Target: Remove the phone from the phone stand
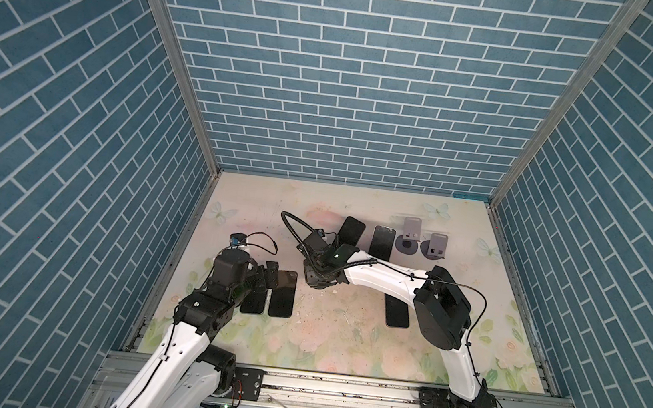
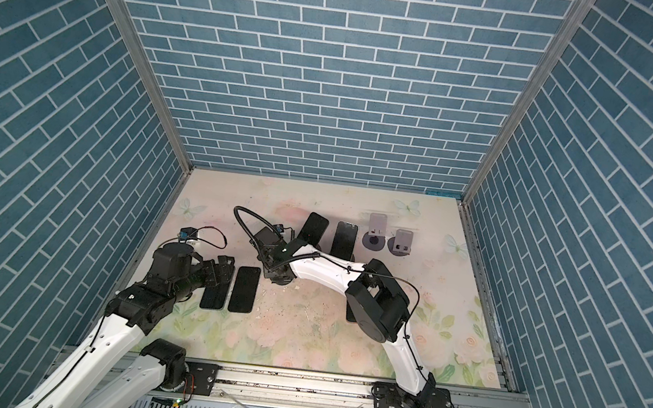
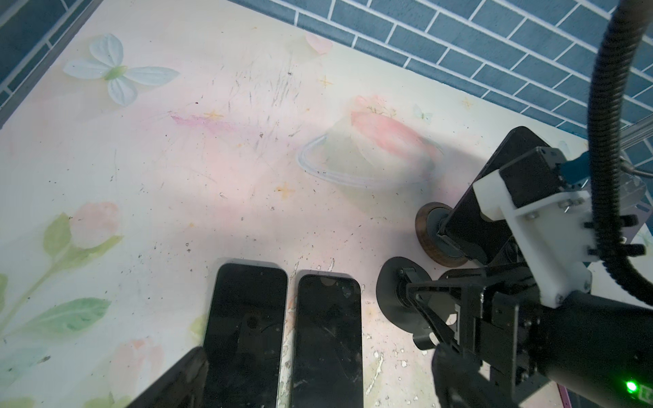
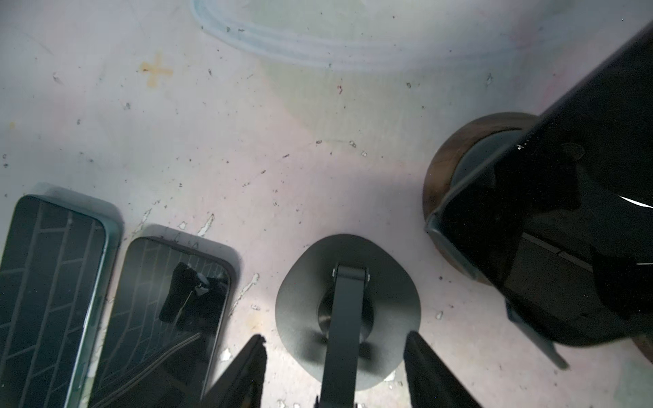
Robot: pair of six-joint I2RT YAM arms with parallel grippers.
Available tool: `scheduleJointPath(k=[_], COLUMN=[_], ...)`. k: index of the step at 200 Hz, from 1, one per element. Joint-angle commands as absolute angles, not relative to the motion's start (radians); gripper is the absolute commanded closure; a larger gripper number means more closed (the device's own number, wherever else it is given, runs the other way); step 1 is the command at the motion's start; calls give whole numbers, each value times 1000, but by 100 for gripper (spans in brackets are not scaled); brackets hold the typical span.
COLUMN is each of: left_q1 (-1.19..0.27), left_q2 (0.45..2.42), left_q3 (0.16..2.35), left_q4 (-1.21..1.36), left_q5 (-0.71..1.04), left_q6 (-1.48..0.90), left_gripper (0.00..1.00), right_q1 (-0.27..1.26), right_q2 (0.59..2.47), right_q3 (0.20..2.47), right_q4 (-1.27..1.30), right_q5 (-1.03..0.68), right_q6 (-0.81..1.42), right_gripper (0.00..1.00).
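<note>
In both top views the phone [image 1: 351, 230] leans propped at the far middle of the floral table [image 1: 342, 341]. The right gripper [image 1: 318, 281] sits just near-left of it, and the left gripper [image 1: 271, 277] hangs over two flat phones [image 1: 283, 294] at the near left. The left wrist view shows both left fingers [image 3: 176, 378] with nothing against them, the jaws spread wide, and the phone resting on its phone stand [image 3: 429, 243]. In the right wrist view the right fingers [image 4: 247, 371] are still apart on either side of a dark stand's arm, not touching it, with the phone just beside it.
</note>
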State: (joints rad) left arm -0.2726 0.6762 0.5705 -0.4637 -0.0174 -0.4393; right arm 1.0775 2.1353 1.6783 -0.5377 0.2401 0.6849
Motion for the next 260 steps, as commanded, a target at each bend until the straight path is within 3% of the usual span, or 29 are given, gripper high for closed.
scheduleJointPath(k=[1,152,260], left_q1=[-275,-275,-276], left_q2=[674,615,681], left_q3=[555,557,559], left_q4=[-447,-449,-417], left_q5=[-20,-14,48], left_q6=[-433,-429,-420], left_gripper=[0,0,0], right_q1=[1083,1080,864], right_q2=[2146,1858,1501], right_q3=[1714,1633,1339], right_q4=[-562,-484,-509], right_q5=[257,236,295], right_q6=[705,563,566], right_gripper=[44,49,50])
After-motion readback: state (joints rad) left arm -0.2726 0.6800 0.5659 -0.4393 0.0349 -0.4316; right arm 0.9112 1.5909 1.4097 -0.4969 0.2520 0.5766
